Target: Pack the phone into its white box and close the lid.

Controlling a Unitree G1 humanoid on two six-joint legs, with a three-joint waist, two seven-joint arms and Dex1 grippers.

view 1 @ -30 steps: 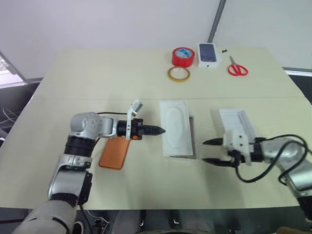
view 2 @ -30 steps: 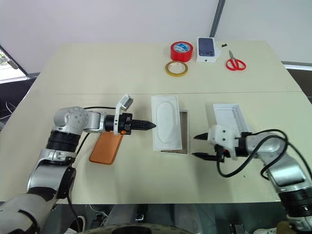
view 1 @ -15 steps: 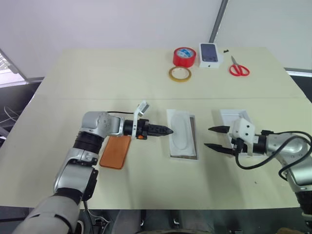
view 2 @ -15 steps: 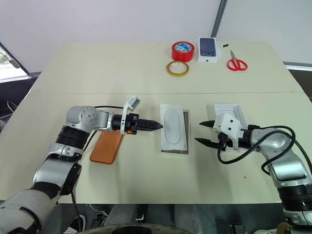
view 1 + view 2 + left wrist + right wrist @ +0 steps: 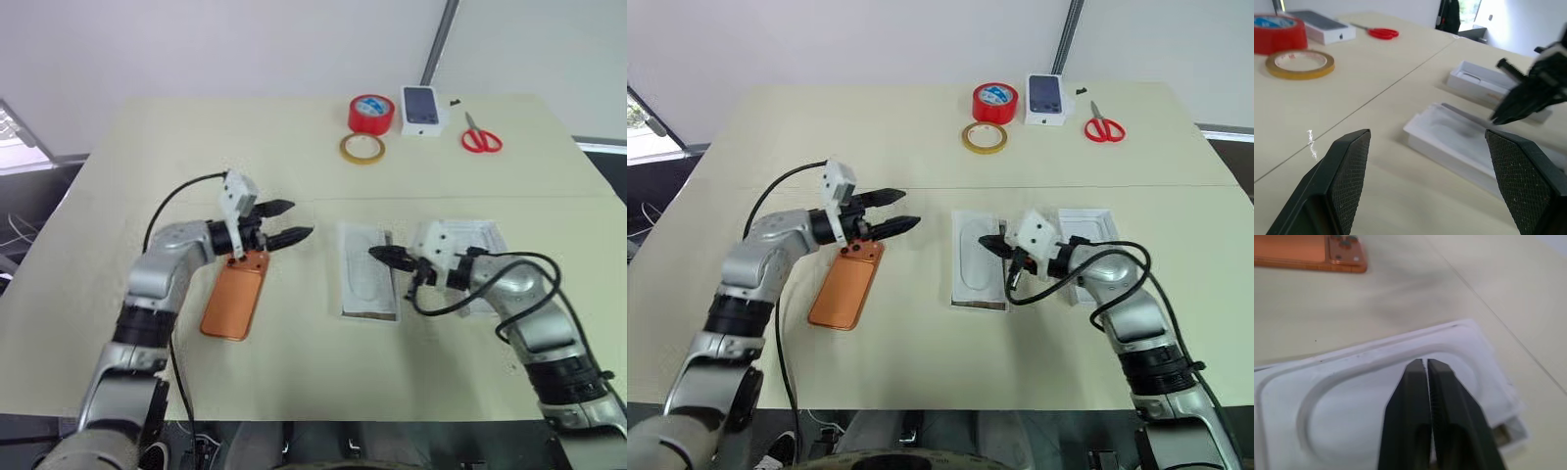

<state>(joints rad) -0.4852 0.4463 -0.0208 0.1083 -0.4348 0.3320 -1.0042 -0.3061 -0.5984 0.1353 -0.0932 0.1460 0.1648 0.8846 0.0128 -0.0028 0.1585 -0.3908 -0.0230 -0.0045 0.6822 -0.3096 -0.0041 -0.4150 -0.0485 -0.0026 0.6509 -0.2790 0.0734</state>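
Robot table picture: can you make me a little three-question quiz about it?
1. True or false: the phone already lies in the white box.
2. Which pincer is shut? A) left pincer B) right pincer
3. Fill in: the white moulded insert lies on top of the white ____.

Key: 1 false, it lies on the table; 2 B; 3 box.

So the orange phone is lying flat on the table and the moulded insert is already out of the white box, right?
Partly. The phone does lie flat on the table, but the moulded insert is not out: it sits on the white box, with the shut right tool at its edge. The right eye view shows this.
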